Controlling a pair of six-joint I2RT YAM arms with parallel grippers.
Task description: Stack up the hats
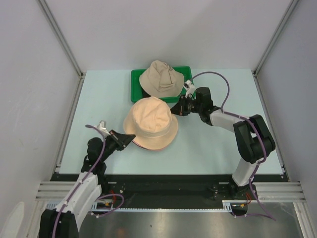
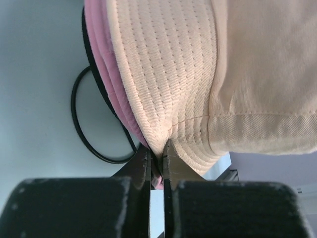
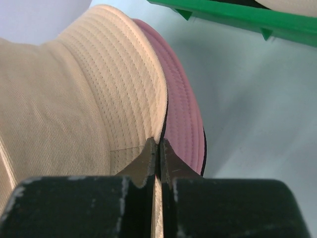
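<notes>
Peach hat [image 1: 151, 121] at mid-table, held by its brim on two opposite sides. My left gripper [image 2: 158, 151] is closed flat on the near-left brim, and my right gripper [image 3: 158, 145] is closed flat on the far-right brim. Each pair of fingers has only a fold of stitched cloth between them. Beneath it lies the pink hat [image 3: 182, 116], its brim showing past the peach one in both wrist views. Below that runs a thin black brim [image 3: 204, 148], probably a third hat at the bottom. I judge the stack partly built: peach is over pink, though I cannot tell whether it is fully seated or partly carried by my grip. The beige hat [image 1: 161, 78] sits apart on the green tray [image 1: 136, 82] and is not yet stacked. What is left, in my judgement, is to let the peach brim go, fetch the beige hat and set it on top. The tray's front edge is close behind my right gripper, so there is little room there. A black wire loop [image 2: 79, 134] lies on the table [image 1: 223, 144] just beside my left fingers and could snag. The table is open on the left, right and near sides.
</notes>
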